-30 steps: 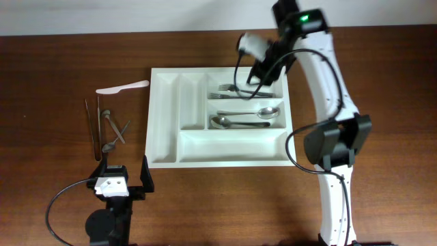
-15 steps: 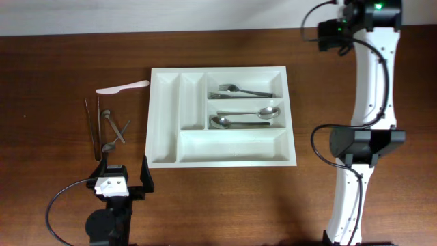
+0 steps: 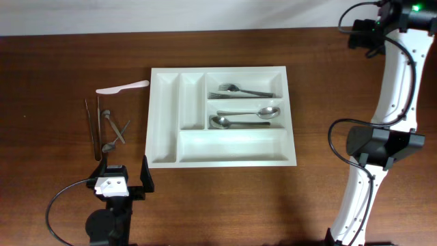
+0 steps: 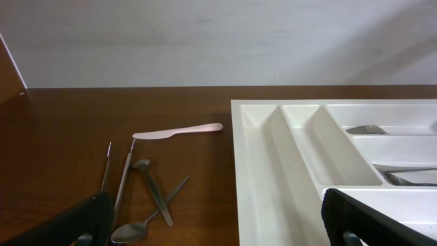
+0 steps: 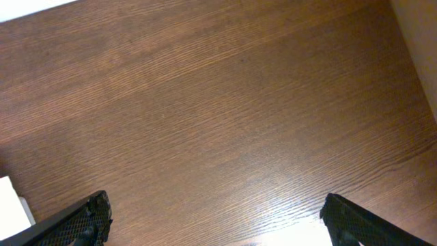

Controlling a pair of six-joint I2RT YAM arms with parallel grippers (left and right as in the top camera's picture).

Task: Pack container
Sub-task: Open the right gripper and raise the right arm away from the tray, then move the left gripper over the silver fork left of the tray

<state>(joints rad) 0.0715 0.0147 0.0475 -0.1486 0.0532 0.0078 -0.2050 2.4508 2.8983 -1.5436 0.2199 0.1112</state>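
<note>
The container (image 3: pixel 232 145) is a white five-compartment tray in the middle of the table. Two forks (image 3: pixel 239 90) lie in its upper long compartment and two spoons (image 3: pixel 247 117) in the one below. Its other compartments hold nothing. My left gripper (image 3: pixel 125 176) hovers at the tray's front-left corner, open and empty. In the left wrist view it (image 4: pixel 218 225) faces the tray's left wall (image 4: pixel 263 178) and a loose spoon (image 4: pixel 133 230). My right gripper (image 3: pixel 360 35) hangs over the back right of the table. It (image 5: pixel 218 222) is open above bare wood.
Left of the tray lie a white plastic knife (image 3: pixel 123 87), a pair of thin metal tongs (image 3: pixel 92 126) and a few crossed spoons (image 3: pixel 113 130). The knife (image 4: pixel 177 131) also shows ahead of the left wrist. A pale wall (image 5: pixel 418 41) borders the table's back right.
The right gripper has swung away from above the fork compartment to the back right of the table, and its jaws have opened wider. The left arm has not moved.
</note>
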